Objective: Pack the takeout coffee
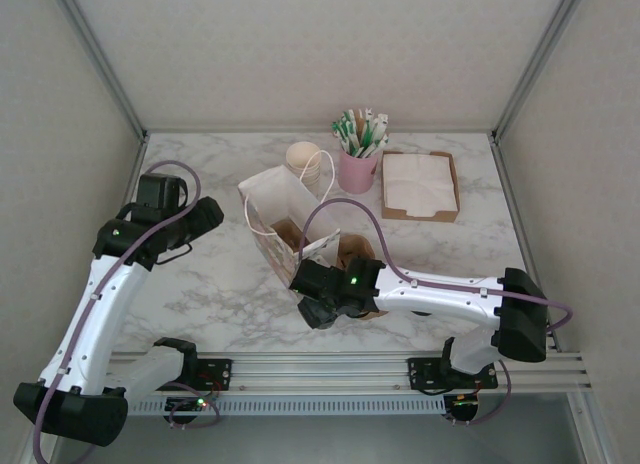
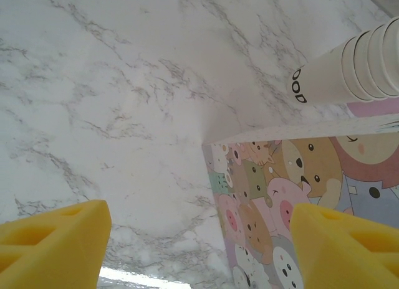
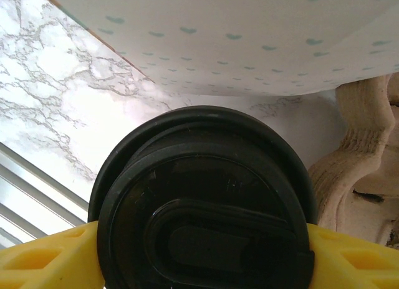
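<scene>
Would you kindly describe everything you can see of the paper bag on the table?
The paper bag stands open on the marble table, brown showing inside. One face carries cartoon animals, another pale teal spots. White cord handles loop from its rim. The right pincer, closing around a black lid, sits close beside it; contact is unclear.

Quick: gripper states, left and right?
Left gripper: open, holding nothing.
Right gripper: closing around the black lid.

Mid tabletop (image 1: 225, 289), a bag (image 1: 283, 216); behind it, stacked cups (image 1: 303, 161); right of those, a stick holder (image 1: 357, 167), then a napkin tray (image 1: 420, 185); beside the bag, a carrier (image 1: 352, 250); left of that, a lidded cup (image 3: 206, 208).
</scene>
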